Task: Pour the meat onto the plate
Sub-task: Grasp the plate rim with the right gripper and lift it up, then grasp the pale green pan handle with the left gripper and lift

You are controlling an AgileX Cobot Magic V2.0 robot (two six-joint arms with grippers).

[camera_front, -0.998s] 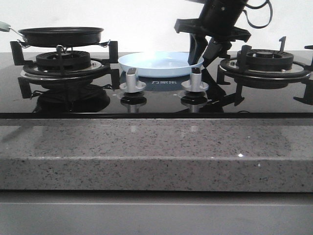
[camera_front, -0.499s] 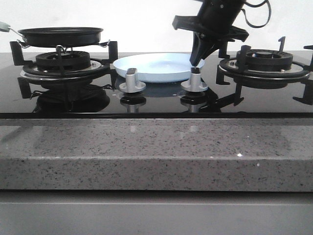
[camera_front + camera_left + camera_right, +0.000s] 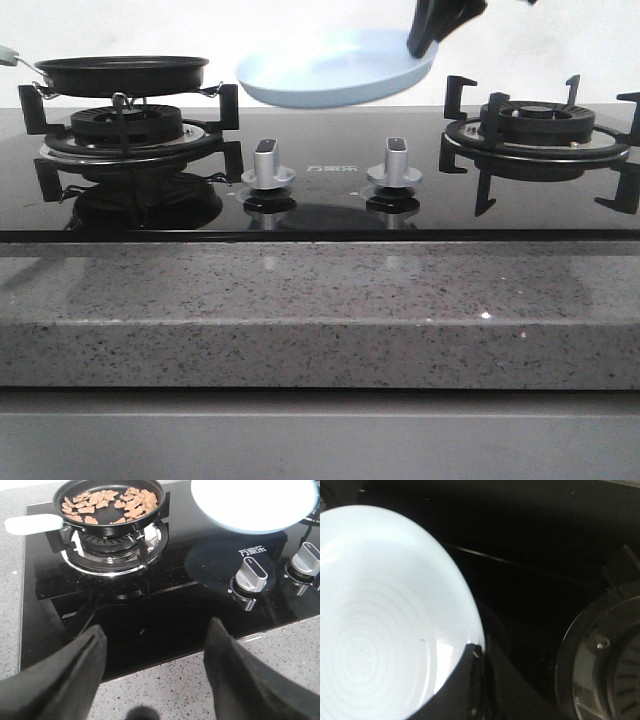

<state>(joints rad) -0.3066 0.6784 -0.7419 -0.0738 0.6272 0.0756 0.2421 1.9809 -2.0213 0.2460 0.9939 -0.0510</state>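
Item one: your right pincer [image 3: 424,42] was clamped on the right rim of the plate [image 3: 335,70], one finger [image 3: 470,680] lying over the rim's inside edge. The plate hung in the air above the hob [image 3: 330,190], clear of the glass, tilted with its left side lower, and you could see it sat between the two burners and behind the knobs [image 3: 267,165]. Item two: the meat [image 3: 112,502] lay spread as thin brown slices inside the pan [image 3: 107,510], none of it on the plate. The pan rested on the left burner [image 3: 112,547], its pale handle [image 3: 32,524] pointing away from the plate. Item three: your left pincer [image 3: 155,652] stood spread wide with nothing between its fingers, hovering over the front edge of the hob, where the glass meets the speckled bench [image 3: 320,310]. Item four: the right burner [image 3: 540,130] carried nothing.
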